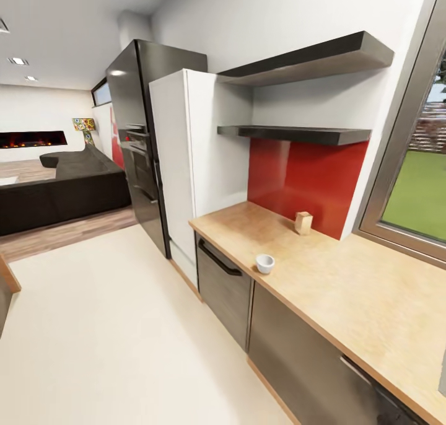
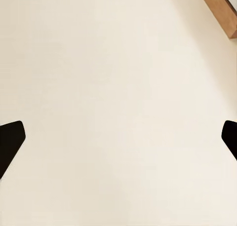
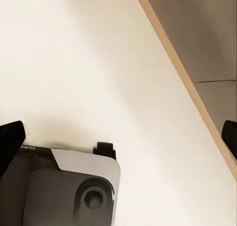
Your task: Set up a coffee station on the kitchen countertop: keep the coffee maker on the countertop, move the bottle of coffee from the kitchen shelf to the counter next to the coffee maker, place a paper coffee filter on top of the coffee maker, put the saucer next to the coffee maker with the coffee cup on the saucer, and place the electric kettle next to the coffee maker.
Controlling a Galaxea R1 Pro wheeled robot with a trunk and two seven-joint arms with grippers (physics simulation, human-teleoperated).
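The kitchen countertop (image 1: 347, 295) runs along the right of the head view, above dark grey cabinet fronts. A small white coffee cup (image 1: 265, 263) stands near its front edge. Further back, by the red backsplash, a tan folded paper coffee filter (image 1: 303, 222) stands upright. Two dark slabs of kitchen shelf (image 1: 297, 134) hang above, and their top faces are hidden from this angle. The coffee maker, bottle of coffee, saucer and electric kettle are out of view. My left gripper (image 2: 121, 142) is open over cream floor. My right gripper (image 3: 121, 139) is open over floor beside the cabinet plinth.
A white tall cabinet (image 1: 179, 165) and a tall black oven unit stand at the counter's left end. A window (image 1: 421, 183) lies at the right. A dark sofa (image 1: 62, 189) sits far left. My own grey base (image 3: 64, 191) lies below the right gripper. Cream floor (image 1: 111, 332) stretches ahead.
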